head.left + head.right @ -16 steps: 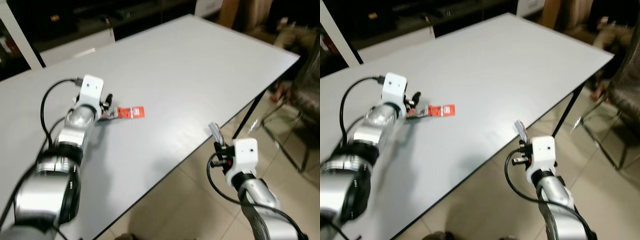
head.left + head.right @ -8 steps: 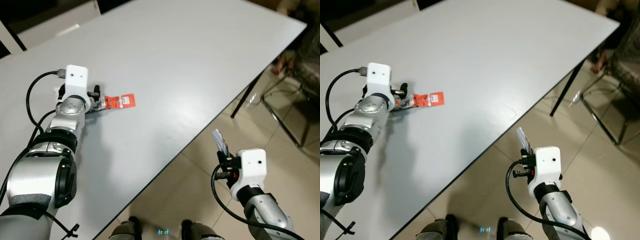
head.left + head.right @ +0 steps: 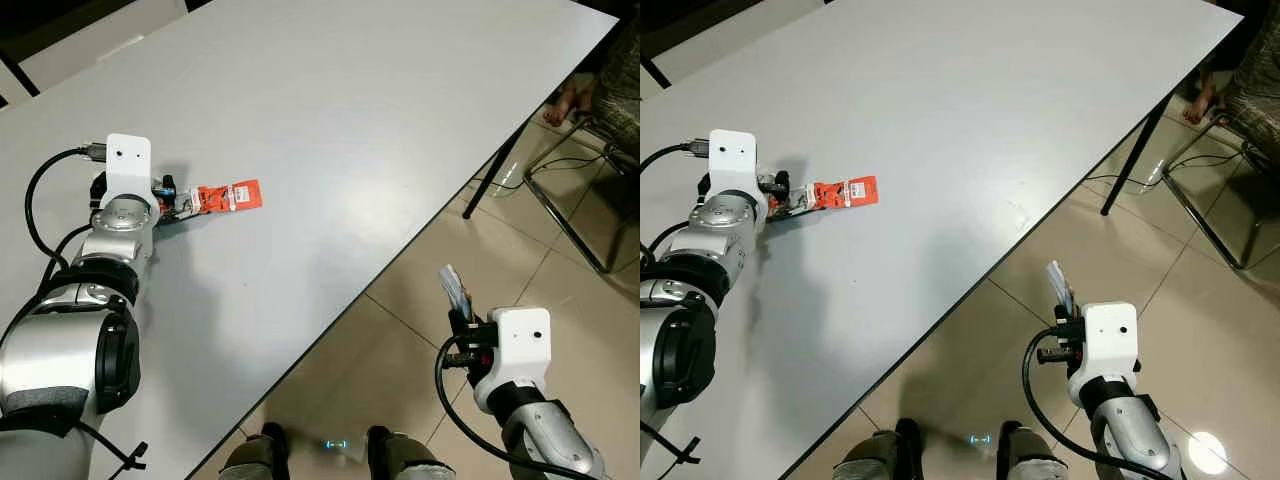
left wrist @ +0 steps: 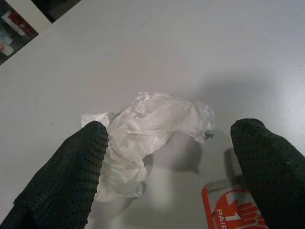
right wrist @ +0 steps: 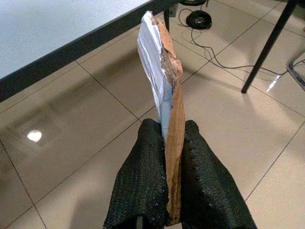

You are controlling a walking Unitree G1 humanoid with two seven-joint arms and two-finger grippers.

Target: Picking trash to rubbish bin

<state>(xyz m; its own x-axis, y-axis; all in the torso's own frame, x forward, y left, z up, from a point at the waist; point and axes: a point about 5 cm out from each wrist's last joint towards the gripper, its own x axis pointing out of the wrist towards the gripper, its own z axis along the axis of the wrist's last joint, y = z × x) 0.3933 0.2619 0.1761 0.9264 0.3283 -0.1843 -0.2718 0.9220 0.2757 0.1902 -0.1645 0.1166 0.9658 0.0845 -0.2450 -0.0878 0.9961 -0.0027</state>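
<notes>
Left gripper [image 4: 171, 176] fingers spread apart over grey table [image 3: 380, 120], straddling crumpled white tissue [image 4: 147, 131], flat red-orange packet [image 3: 228, 196] just beside. Right gripper [image 5: 167, 191] off the table edge, above tiled floor [image 5: 71, 157], clamped on flat brown-and-silver wrapper [image 5: 164, 90].

Wide bare stretch of white table [image 3: 380, 110] left free past the red wrapper [image 3: 228, 196], crumpled tissue [image 4: 152, 129] sat between the spread left gripper [image 4: 176, 162] fingers, chair legs [image 3: 575, 215] crowding floor at right
</notes>
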